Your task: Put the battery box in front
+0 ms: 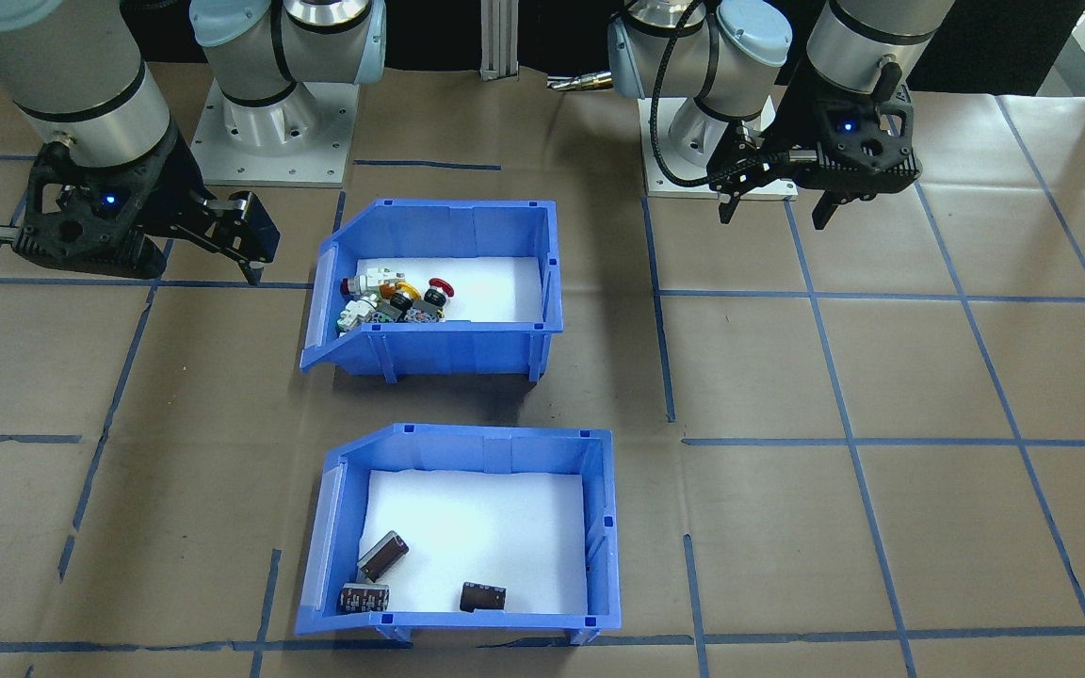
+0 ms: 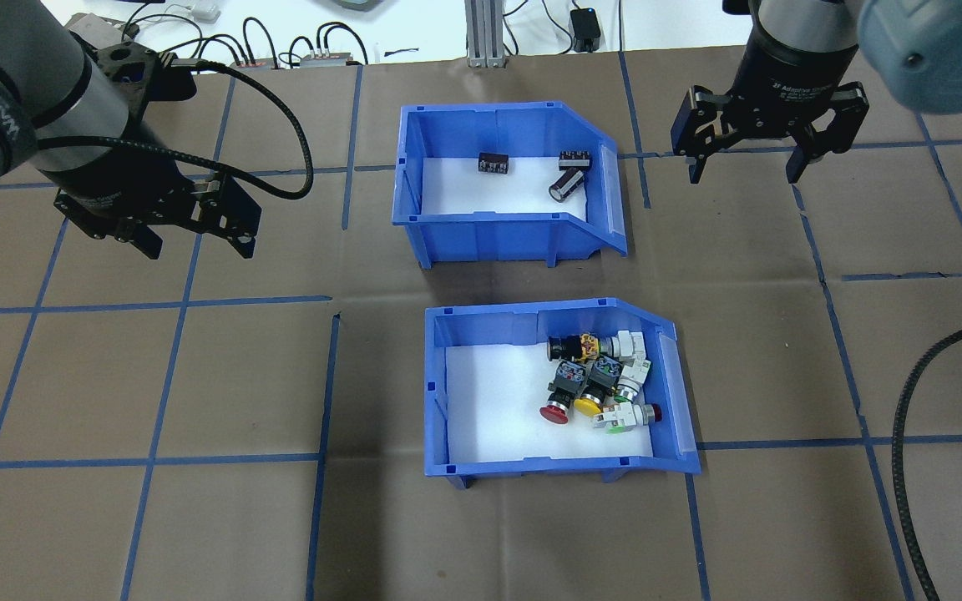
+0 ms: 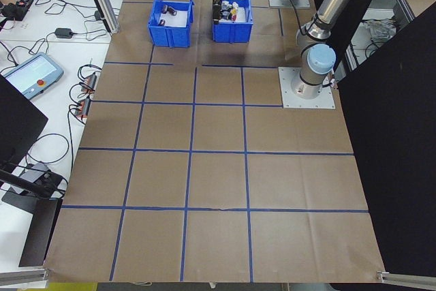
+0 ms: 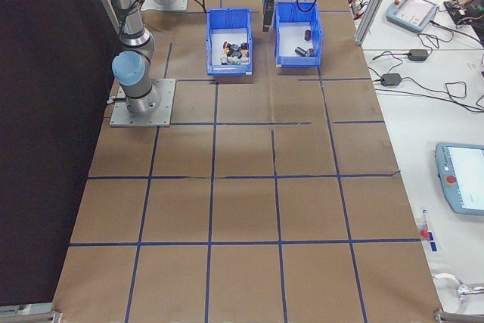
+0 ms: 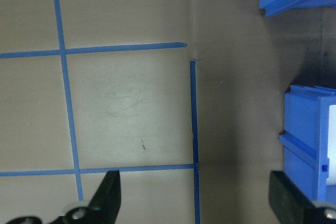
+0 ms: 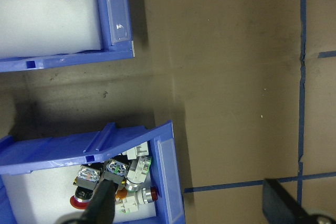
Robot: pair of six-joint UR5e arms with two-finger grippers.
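The battery box (image 2: 489,220) is a blue bin with a white liner and three dark cylinders (image 2: 566,185) inside. It stands at the far middle of the table, behind an identical blue bin (image 2: 560,463) full of colourful push-button switches. In the front-facing view the battery box (image 1: 467,441) is the lower bin. My left gripper (image 2: 197,248) hovers open and empty to the left of the battery box. My right gripper (image 2: 744,174) hangs open and empty to its right. The right wrist view shows the battery box's sloped corner (image 6: 118,19) and the switch bin (image 6: 131,136).
Brown paper with blue tape lines covers the table (image 2: 197,417). Cables and boxes (image 2: 281,58) lie along the far edge beside an aluminium post (image 2: 485,33). A black cable (image 2: 915,401) loops at the right. The arms' base plates (image 1: 269,141) sit in front of the switch bin.
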